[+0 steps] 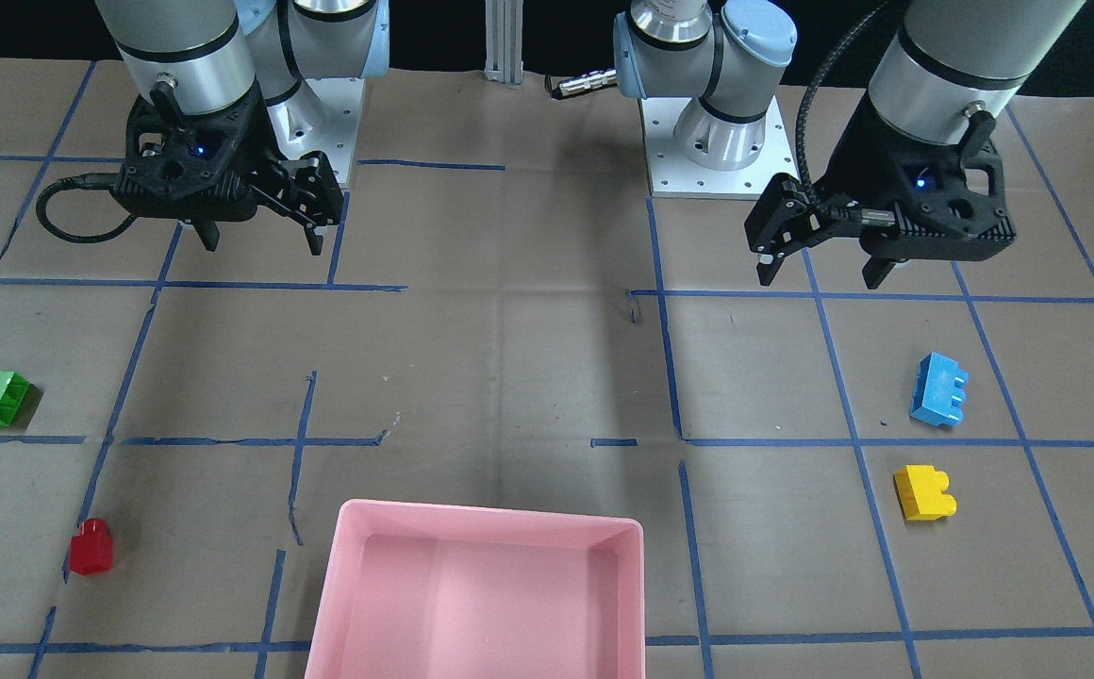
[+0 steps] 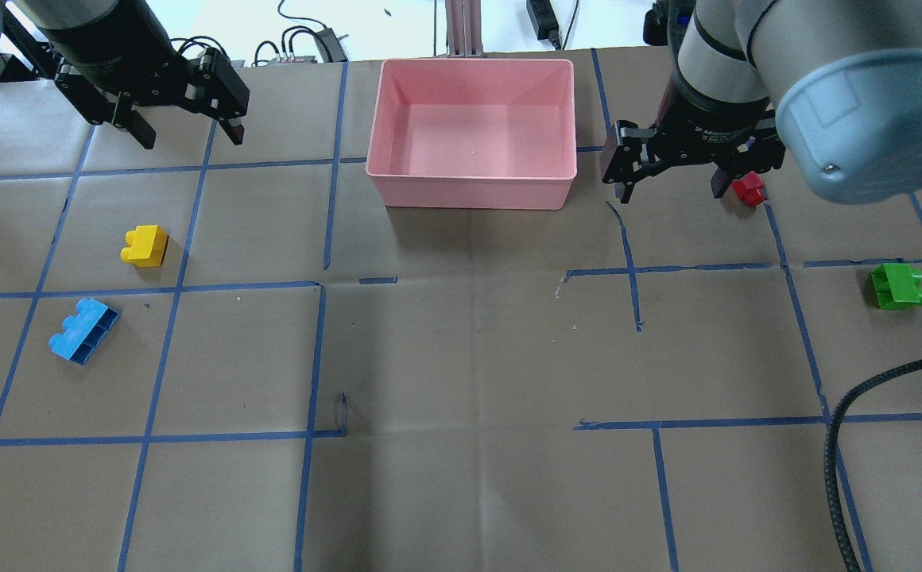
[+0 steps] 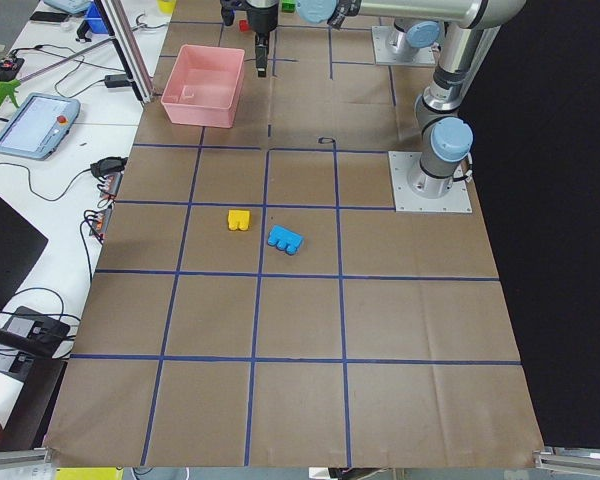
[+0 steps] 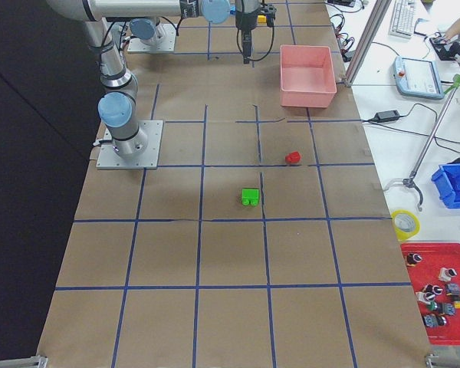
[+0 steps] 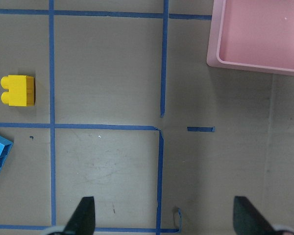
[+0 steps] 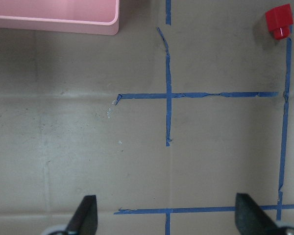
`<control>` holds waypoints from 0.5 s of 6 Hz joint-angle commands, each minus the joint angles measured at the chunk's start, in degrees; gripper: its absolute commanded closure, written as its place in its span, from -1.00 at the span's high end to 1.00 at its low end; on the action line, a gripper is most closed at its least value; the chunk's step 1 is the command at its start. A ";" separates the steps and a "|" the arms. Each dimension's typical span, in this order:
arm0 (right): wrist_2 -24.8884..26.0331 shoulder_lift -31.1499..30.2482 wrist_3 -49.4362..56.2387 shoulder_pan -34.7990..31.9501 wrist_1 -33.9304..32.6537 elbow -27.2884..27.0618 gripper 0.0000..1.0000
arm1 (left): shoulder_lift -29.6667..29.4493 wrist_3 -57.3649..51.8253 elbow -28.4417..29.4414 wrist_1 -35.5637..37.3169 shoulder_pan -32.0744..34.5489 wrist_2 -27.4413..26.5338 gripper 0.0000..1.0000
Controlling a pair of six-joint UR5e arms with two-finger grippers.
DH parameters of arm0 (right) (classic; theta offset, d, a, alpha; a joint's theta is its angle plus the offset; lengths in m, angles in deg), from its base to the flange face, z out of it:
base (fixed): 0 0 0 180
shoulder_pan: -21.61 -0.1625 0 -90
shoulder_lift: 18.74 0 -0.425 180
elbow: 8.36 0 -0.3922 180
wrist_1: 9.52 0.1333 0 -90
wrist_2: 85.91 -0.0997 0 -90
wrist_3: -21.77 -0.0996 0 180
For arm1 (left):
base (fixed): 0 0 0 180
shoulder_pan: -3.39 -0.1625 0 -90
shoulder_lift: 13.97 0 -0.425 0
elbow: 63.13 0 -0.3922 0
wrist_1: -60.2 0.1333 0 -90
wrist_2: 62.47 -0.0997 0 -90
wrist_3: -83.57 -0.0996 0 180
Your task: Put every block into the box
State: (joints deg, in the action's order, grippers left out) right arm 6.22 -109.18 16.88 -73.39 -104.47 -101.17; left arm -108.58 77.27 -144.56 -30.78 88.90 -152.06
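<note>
Nearest the robot, the blue block (image 2: pixel 83 330) lay on the left of the counter (image 2: pixel 461 357), apparently on its side with its studs pointing outward. The green block (image 2: pixel 898 286) sat at the far right. Further out were the yellow block (image 2: pixel 145 245) on the left and the small red block (image 2: pixel 749 189) on the right. Farthest, the pink box (image 2: pixel 473 191) stood empty at the middle of the far edge, all four blocks well apart from it.

The blocks looked like hard, light, stiff plastic with smooth, likely slick walls. A pinch across two flat opposite sides, clear of the studs, would probably hold best.

The left gripper (image 2: pixel 189 135) hung above the counter pointing straight down, jaws spread and empty, with the yellow and blue blocks on its side. The right gripper (image 2: pixel 672 191) hung likewise, jaws spread and empty, the red block nearest it.
</note>
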 commanded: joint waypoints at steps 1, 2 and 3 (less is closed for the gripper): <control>0.15 0.00 3.54 0.95 -0.40 0.00 1.00 | 1.36 -8.95 -0.13 -0.59 -9.15 0.03 0.99; 0.06 0.00 3.66 3.13 0.03 -0.09 1.00 | 2.06 -18.22 -1.52 -0.68 -16.96 0.12 0.99; 0.06 0.00 9.14 6.46 -0.05 -0.09 1.00 | 2.59 -31.97 -3.54 -0.68 -24.26 -0.05 0.99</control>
State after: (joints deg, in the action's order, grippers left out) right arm 6.30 -109.18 22.11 -69.76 -104.56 -101.23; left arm -106.58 57.08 -146.41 -31.42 71.80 -152.02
